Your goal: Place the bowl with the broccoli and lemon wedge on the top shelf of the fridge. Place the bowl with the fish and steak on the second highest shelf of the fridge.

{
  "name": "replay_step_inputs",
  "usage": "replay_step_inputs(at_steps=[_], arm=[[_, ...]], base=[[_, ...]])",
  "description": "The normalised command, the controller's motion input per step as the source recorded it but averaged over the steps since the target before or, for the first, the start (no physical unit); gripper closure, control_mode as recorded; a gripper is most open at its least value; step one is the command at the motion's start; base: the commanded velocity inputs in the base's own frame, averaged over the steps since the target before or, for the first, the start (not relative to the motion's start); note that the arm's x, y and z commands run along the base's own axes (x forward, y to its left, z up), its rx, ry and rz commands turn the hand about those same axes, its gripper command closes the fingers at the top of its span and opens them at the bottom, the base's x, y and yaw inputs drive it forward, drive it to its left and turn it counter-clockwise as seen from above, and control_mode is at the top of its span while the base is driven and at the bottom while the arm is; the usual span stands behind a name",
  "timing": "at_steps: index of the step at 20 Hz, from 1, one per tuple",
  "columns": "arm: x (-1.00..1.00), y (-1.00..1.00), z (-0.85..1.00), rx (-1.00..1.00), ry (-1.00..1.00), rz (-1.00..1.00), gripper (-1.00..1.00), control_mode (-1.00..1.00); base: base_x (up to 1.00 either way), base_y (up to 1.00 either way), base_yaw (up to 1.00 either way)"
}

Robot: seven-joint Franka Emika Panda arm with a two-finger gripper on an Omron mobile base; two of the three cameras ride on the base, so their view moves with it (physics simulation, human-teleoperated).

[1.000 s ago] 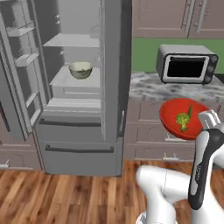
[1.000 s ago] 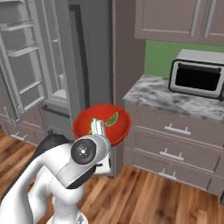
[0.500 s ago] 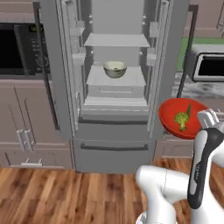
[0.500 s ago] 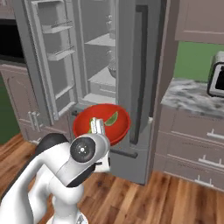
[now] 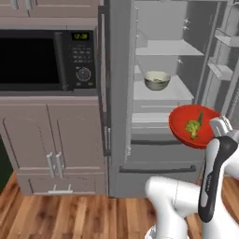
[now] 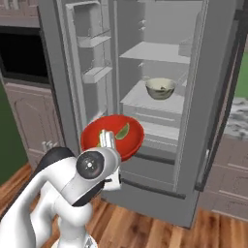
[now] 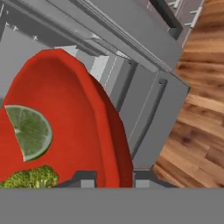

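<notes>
- While my gripper [image 7: 113, 181] holds it by the rim, the red bowl [image 5: 193, 125] hangs in the air in front of the open fridge [image 6: 193, 97], level with the drawer fronts below the shelves; my jaws are narrow, closed on the bowl's edge.
- Bowl: bright red, wide and shallow, glossy inside. It carries a broccoli floret [image 7: 30, 177] and a green-fleshed lemon wedge [image 7: 28, 129], the wedge lying just beside the floret, cut face up.
- Attitude: the bowl sits tilted in my grip rather than level; its mouth faces up and toward the base cameras. Round, so no long axis to record.
- Second bowl [image 6: 160, 88]: pale, greenish-cream, upright on a middle fridge shelf [image 6: 140, 99], back from that shelf's front edge. Contents cannot be made out.
- Shelf above [image 6: 152, 52] is bare.
- Built-in microwave [image 5: 44, 60] stands left of the fridge.
</notes>
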Motion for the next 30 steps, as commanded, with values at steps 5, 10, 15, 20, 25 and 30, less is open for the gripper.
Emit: replay_step_inputs(at_steps=[5, 10, 15, 20, 25, 30], arm=[[0.0, 0.0, 0.0, 0.0, 0.0, 0.0, 1.0, 1.0], [0.0, 0.0, 0.0, 0.0, 0.0, 0.0, 1.0, 1.0], [0.0, 0.0, 0.0, 0.0, 0.0, 0.0, 1.0, 1.0], [0.0, 0.0, 0.0, 0.0, 0.0, 0.0, 1.0, 1.0], [0.17, 0.02, 0.35, 0.0, 0.06, -0.08, 1.0, -1.0], [0.0, 0.07, 0.98, 0.01, 0.0, -0.12, 1.0, -1.0]], base=[[0.92, 0.0, -0.07], [0.8, 0.0, -0.02], [0.65, -0.03, -0.05], [0.69, -0.01, -0.05], [0.09, 0.0, -0.02], [0.0, 0.0, 0.0]])
